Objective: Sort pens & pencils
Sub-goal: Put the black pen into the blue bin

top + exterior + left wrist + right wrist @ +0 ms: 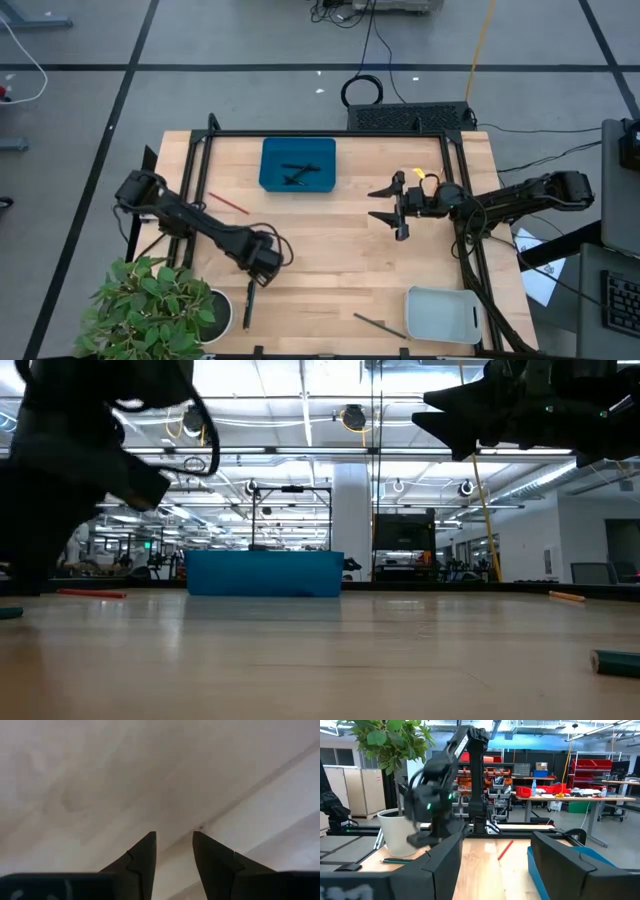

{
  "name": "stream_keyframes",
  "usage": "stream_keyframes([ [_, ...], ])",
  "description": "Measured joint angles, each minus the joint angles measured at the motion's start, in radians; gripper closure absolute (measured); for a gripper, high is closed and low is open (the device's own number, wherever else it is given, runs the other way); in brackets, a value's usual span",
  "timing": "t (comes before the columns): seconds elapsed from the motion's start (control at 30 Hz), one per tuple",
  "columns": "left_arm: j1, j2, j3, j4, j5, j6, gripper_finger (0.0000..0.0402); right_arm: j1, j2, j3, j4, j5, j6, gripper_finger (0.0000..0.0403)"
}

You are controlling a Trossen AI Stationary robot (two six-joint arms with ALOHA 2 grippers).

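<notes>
Two trays (298, 165) — potted plant (160, 305) beside left hand (262, 268)

Pens (296, 172): two in tray. Pencils (228, 203): four.

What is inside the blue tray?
Looking down from above, the blue tray holds a few thin black pens lying crossed over each other. From table height, its front wall hides everything inside, so the pens cannot be seen there.

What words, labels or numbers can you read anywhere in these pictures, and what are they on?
None can be read. The blue tray, grey tray and wooden table show no lettering. Signs and bins in the room behind are too small or blurred to read.
</notes>
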Motion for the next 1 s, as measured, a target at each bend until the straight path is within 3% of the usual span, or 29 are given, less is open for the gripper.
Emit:
stream_keyframes([
  [0.63, -0.052, 0.037, 0.0, 0.04, 0.005, -0.042, 0.027, 0.0, 0.0, 0.0, -0.002, 0.0, 0.0, 0.0177],
  [1.0, -0.06, 0.037, 0.0, 0.166, 0.02, 0.006, 0.027, 0.0, 0.0, 0.0, -0.002, 0.0, 0.0, 0.0177],
])
